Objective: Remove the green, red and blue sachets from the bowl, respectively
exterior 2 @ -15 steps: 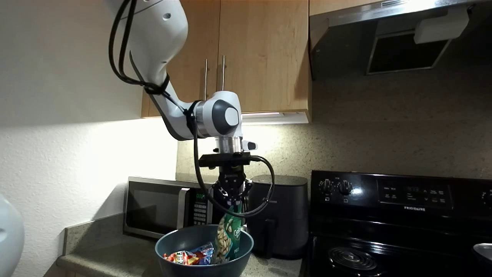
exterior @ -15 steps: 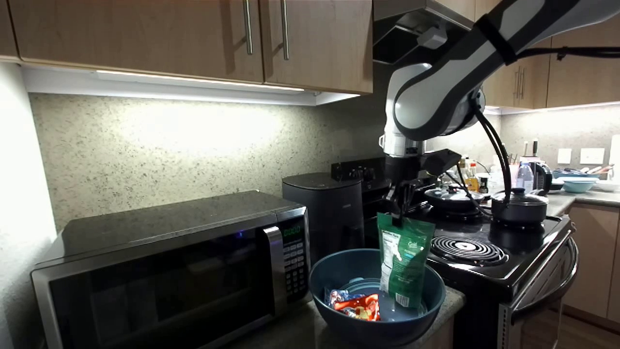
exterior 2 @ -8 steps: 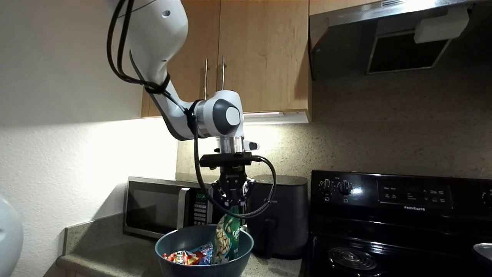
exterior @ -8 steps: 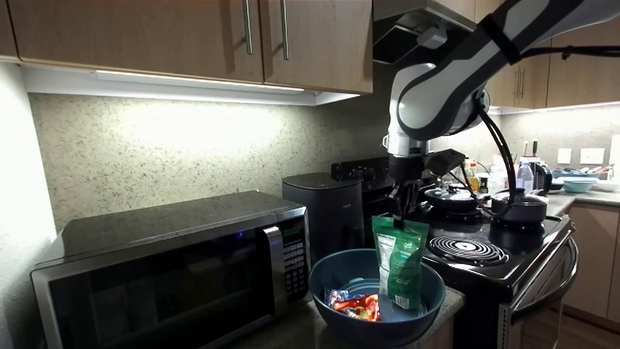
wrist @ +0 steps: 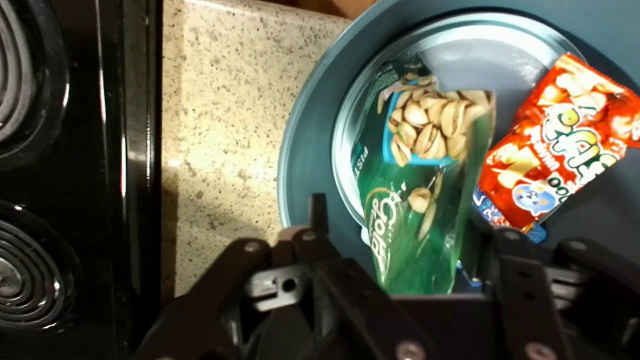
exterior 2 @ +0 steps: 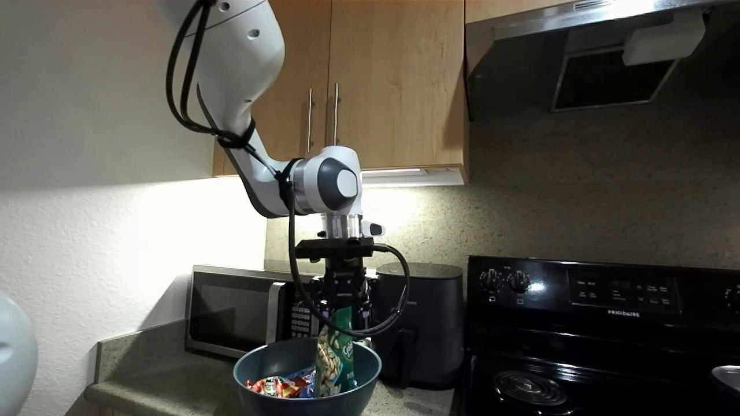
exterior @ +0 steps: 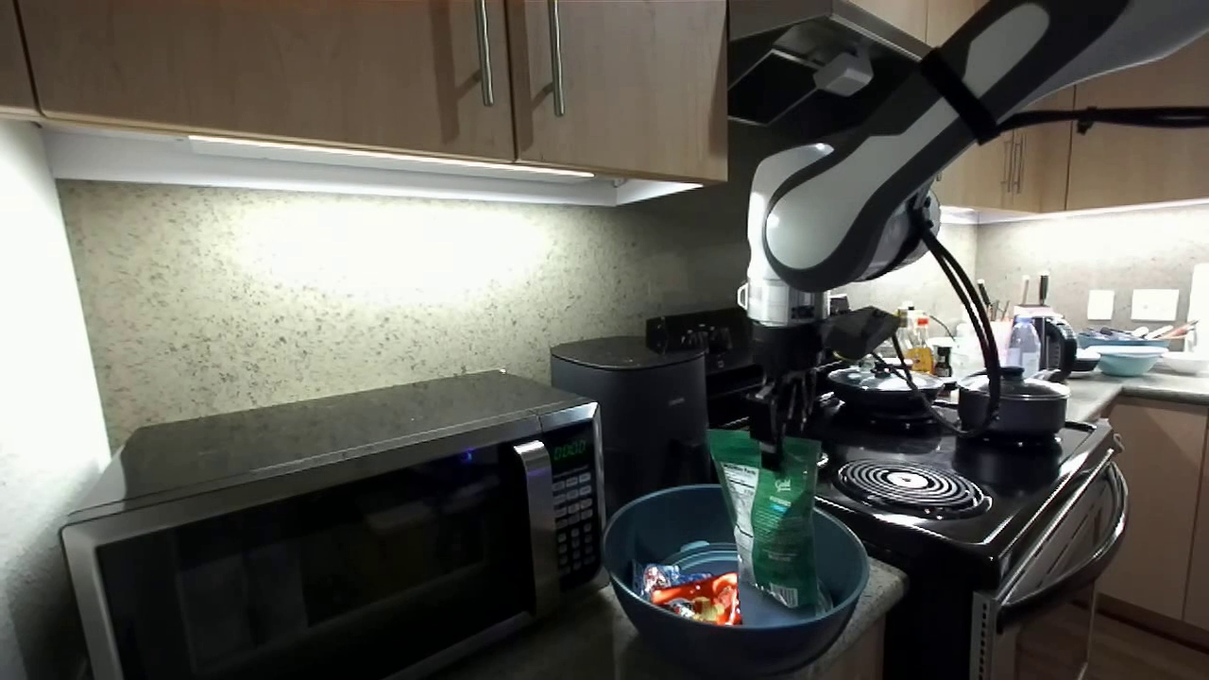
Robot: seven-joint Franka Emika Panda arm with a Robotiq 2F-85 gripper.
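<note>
The green sachet (wrist: 420, 215) stands upright, leaning slightly, in the blue-grey bowl (exterior 2: 260, 361), its top edge above the rim. My gripper (wrist: 397, 230) is open around its upper part; in the wrist view dark gaps separate both fingers from the sachet's sides. In an exterior view one finger of the gripper (exterior: 772, 460) overlaps the sachet's top. The red sachet (wrist: 555, 140) lies in the bowl beside the green one. Beneath it the blue sachet (wrist: 487, 206) shows only in part; in an exterior view more of the blue sachet (exterior 2: 306, 382) is visible.
A clear round lid-like piece (wrist: 345, 140) lies at the bowl's bottom. Near the bowl stand a microwave (exterior: 331, 529), a black air fryer (exterior 2: 425, 323) and the stove (exterior: 916, 486). Speckled counter (wrist: 220, 150) runs between bowl and stove. Cabinets (exterior 2: 399, 86) hang above.
My gripper has gone from shut on the green sachet's top to open, and the arm has come down a little. The sachet's top has shifted slightly; it still stands in the bowl.
</note>
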